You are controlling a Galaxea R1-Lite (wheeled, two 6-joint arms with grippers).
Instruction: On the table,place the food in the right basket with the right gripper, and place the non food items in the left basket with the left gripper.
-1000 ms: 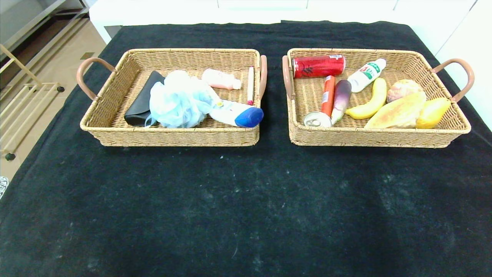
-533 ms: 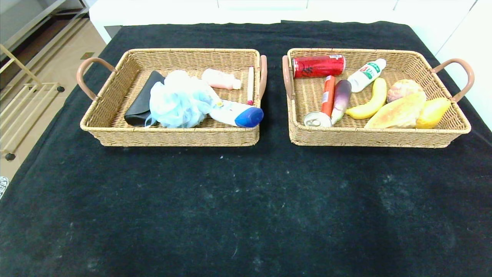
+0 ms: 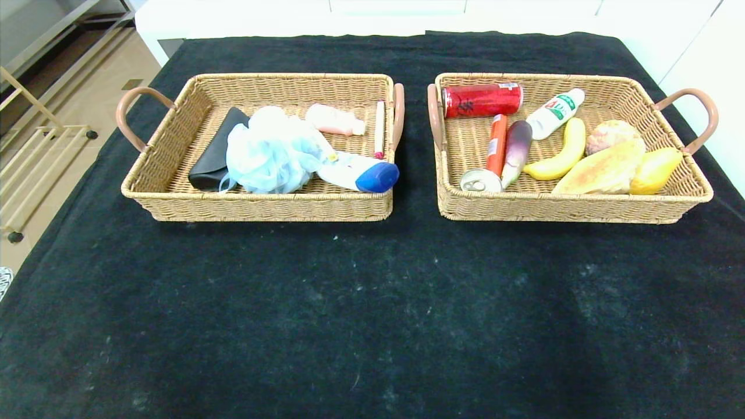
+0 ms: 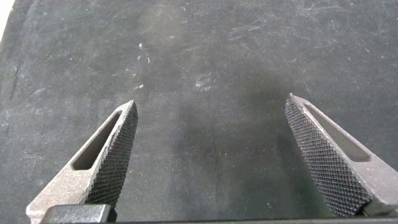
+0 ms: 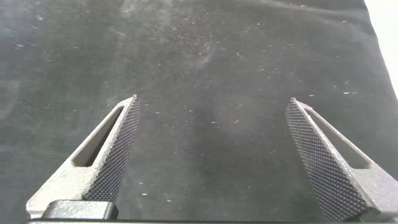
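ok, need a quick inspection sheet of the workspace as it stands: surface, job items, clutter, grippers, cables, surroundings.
Surface: table in black cloth with pale specks; nothing loose on it outside the baskets.
Job's things: left basket holds glasses case, bath pouf, blue-capped bottle, marker, pink bottle. Right basket holds eggplant, sausage stick.
Clutter: right basket also holds red can, second can, white bottle, banana, other yellow and tan foods.
Grippers: left gripper and right gripper both open, empty, above bare cloth; neither shows in the head view.
Cables: nothing seen.
Surroundings: wooden rack on the floor to the left; white wall behind.
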